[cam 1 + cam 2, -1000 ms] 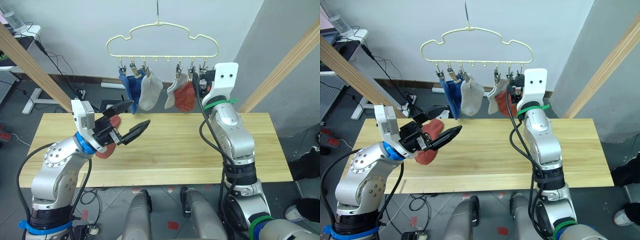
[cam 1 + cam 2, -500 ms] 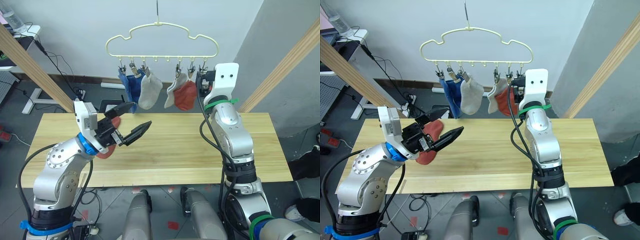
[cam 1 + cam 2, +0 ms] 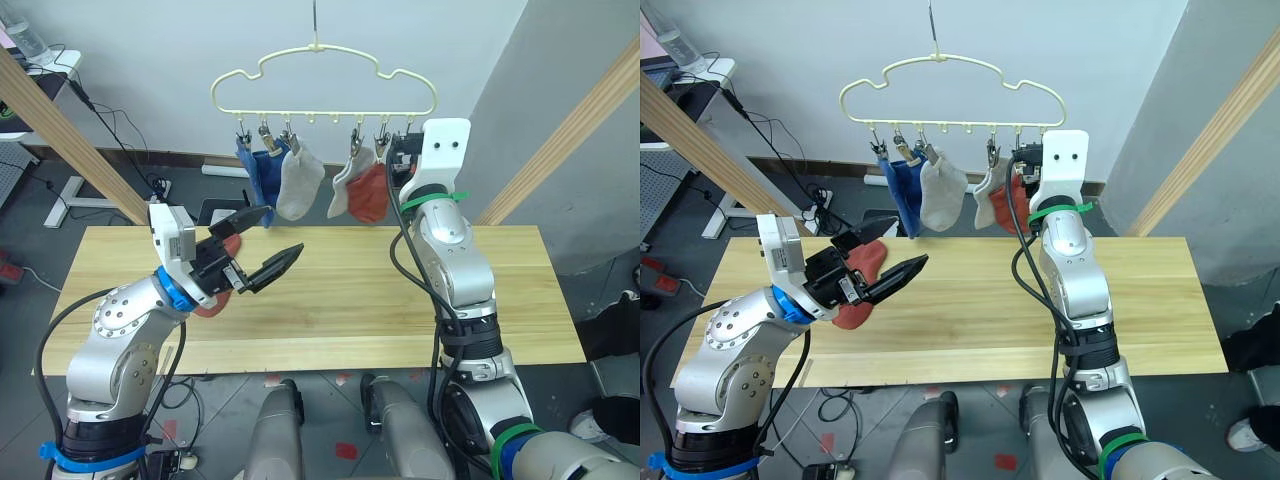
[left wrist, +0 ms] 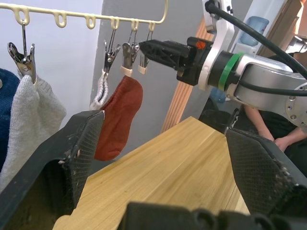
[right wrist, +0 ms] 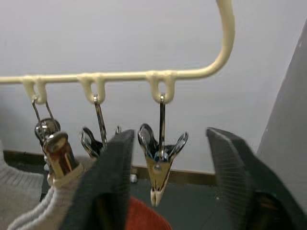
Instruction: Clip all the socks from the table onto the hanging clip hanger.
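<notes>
Right wrist view: empty clip between spread fingers

I see my right end effector (image 5: 163, 187) open at the clip hanger's (image 3: 322, 72) end clip. Left end effector (image 3: 262, 243) gapes, empty, above the tabletop's (image 3: 350, 300) left half, where a rust-red sock (image 3: 862, 285) lies. Five socks (image 3: 300, 185) hang clipped.

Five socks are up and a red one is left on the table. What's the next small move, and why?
Probably close the right end effector on the empty end clip. Its fingers are open and empty. The right end effector is open at the end clip of the clip hanger, which is empty.
</notes>
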Robot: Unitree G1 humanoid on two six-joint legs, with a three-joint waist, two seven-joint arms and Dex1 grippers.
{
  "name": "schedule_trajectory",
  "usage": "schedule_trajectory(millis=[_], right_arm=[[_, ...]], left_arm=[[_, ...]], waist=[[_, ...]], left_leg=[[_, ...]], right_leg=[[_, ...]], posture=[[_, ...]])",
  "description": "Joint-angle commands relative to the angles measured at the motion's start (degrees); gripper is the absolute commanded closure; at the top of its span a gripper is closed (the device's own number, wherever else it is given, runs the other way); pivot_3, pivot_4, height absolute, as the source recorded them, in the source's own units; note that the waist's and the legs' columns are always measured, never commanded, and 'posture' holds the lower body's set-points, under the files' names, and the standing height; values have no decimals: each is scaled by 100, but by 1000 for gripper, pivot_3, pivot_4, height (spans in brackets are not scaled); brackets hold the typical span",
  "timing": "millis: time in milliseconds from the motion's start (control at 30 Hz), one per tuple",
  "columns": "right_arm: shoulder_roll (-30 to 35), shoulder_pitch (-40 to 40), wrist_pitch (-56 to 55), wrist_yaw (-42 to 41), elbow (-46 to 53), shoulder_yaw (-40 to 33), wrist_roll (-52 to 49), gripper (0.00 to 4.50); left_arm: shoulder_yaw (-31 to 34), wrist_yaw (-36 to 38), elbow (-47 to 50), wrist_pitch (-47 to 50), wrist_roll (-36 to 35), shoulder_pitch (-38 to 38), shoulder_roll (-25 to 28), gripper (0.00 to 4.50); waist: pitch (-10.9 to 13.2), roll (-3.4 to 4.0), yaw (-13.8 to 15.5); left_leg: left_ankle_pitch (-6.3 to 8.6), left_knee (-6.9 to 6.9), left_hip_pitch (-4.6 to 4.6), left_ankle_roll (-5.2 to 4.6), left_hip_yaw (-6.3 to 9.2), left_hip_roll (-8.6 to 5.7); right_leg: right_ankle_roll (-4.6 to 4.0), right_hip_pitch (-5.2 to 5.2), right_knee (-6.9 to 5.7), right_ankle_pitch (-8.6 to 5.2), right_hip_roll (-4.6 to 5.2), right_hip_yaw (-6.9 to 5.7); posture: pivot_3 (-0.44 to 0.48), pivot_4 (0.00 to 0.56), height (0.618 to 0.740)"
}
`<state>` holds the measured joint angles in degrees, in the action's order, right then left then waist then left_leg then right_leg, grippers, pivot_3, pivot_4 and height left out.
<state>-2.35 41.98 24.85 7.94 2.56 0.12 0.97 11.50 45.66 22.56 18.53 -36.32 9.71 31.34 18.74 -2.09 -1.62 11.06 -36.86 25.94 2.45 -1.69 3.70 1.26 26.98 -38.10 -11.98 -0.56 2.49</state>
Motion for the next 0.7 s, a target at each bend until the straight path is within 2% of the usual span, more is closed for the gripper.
schedule_trajectory(millis=[33, 67, 433, 567, 700], right_arm=[[-53, 149, -158, 66, 138, -25, 29, 3608], [-63, 159, -160, 69, 130, -24, 31, 3863], [-99, 220, -160, 63, 73, -41, 26, 3863], [261, 178, 336, -561, 410, -246, -407, 3863], [982, 145, 1529, -1486, 1023, -697, -1344, 3863]], left_arm=[[-16, -1, 216, -80, 21, -13, 43, 0], [-17, -3, 220, -81, 21, -16, 40, 0], [-8, -21, 251, -94, 29, -84, 32, 0], [-24, -8, 120, -116, 177, -218, 73, 0], [19, -42, -165, -170, 452, -521, 91, 0]], waist=[[0, 0, 0], [0, 0, 0], [0, 0, 1], [1, 1, 0], [3, 4, 12]], left_leg=[[0, 0, 0, 0, 0, 0], [0, 0, 0, 0, 0, 0], [0, 2, 0, 0, 0, 0], [0, 2, 0, 0, -1, 0], [1, 4, 1, -1, -3, -1]], right_leg=[[0, 0, 0, 0, 0, 0], [0, 0, 0, 0, 0, 0], [0, 1, 1, 0, 0, 0], [0, 1, 2, 0, 0, 1], [-2, 1, 5, -1, 4, 1]], posture=[[44, 315, 740], [44, 317, 740], [47, 322, 740], [38, 328, 740], [11, 339, 740]])
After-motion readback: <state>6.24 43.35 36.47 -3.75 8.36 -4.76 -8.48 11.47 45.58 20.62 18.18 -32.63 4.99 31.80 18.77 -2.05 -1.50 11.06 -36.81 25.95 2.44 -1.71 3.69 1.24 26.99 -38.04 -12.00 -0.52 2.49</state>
